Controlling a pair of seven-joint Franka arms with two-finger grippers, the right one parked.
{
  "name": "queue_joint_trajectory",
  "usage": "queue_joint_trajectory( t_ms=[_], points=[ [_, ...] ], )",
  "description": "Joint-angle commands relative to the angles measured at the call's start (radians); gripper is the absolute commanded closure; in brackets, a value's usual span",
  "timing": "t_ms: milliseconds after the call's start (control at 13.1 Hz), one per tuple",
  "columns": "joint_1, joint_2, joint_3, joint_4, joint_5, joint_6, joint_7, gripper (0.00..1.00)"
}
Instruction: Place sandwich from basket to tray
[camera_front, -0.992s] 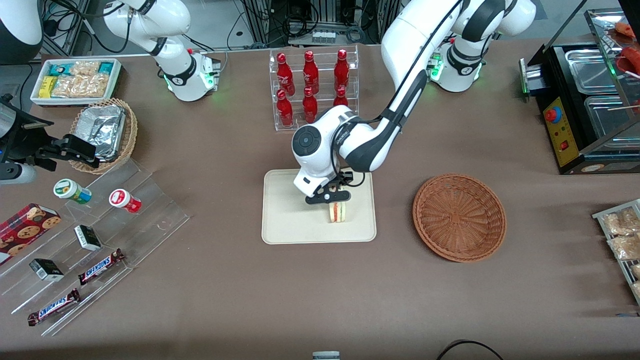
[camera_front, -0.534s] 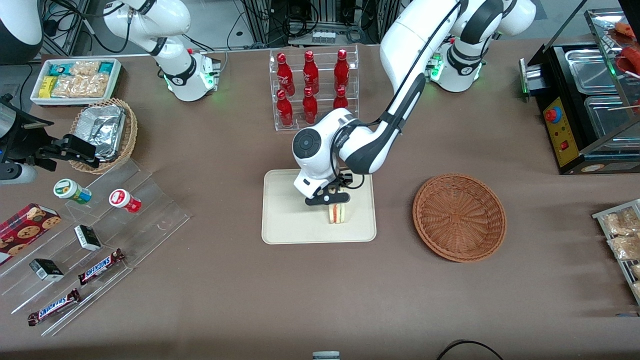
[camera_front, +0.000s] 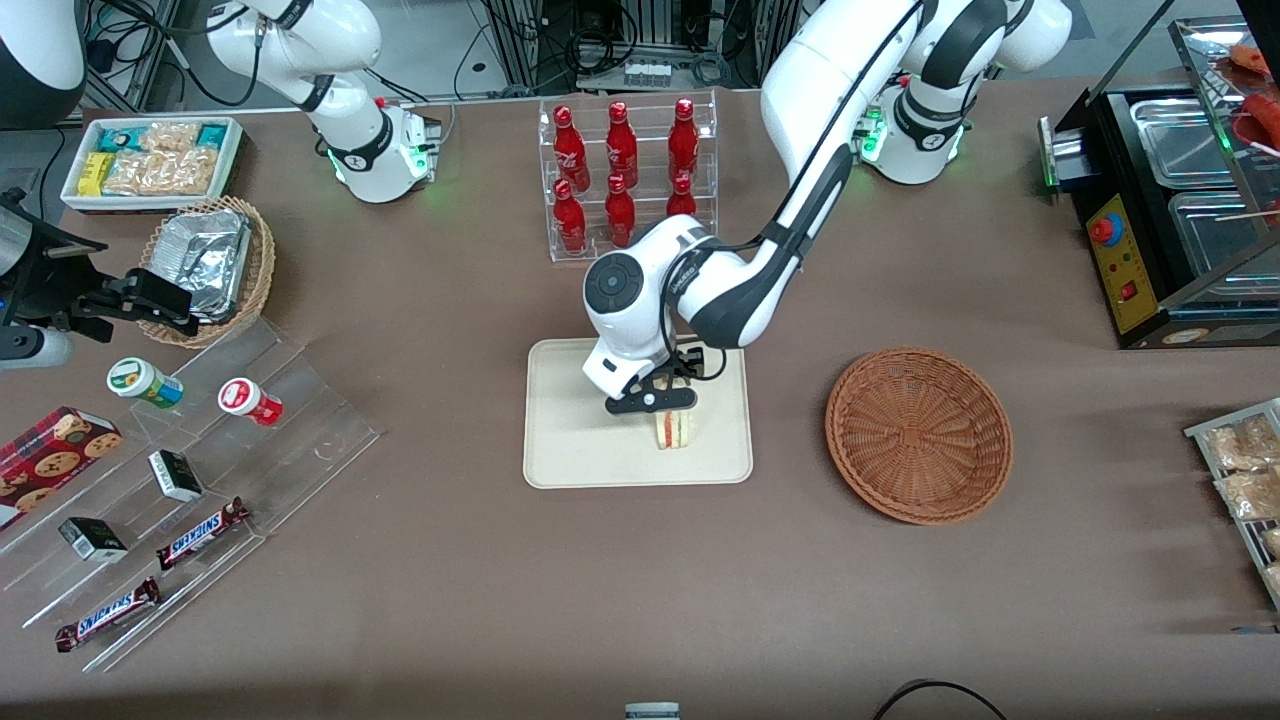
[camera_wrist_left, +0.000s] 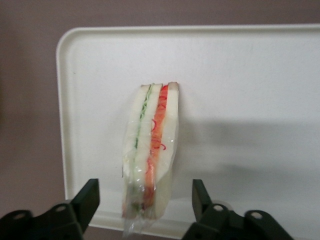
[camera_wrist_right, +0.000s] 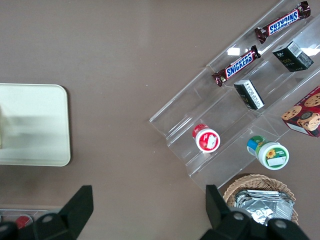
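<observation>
The small triangular white-bread sandwich with red, orange and green filling stands on its edge on the flat cream-white rectangular tray. The left gripper hovers just above it, its 2 black fingers spread wide, touching nothing. The round reddish-brown wicker basket sits beside the tray.
</observation>
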Motion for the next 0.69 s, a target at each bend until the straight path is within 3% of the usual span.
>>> queue_joint_trajectory(
  t_ms=[0, 458, 610],
  points=[
    [0.016, -0.149, 0.012, -0.012, 0.003, -0.102, -0.053, 0.0],
    [0.093, -0.344, 0.054, -0.027, 0.019, -0.291, -0.04, 0.0],
    [0.16, -0.407, 0.054, -0.027, 0.017, -0.357, 0.085, 0.0]
  ],
)
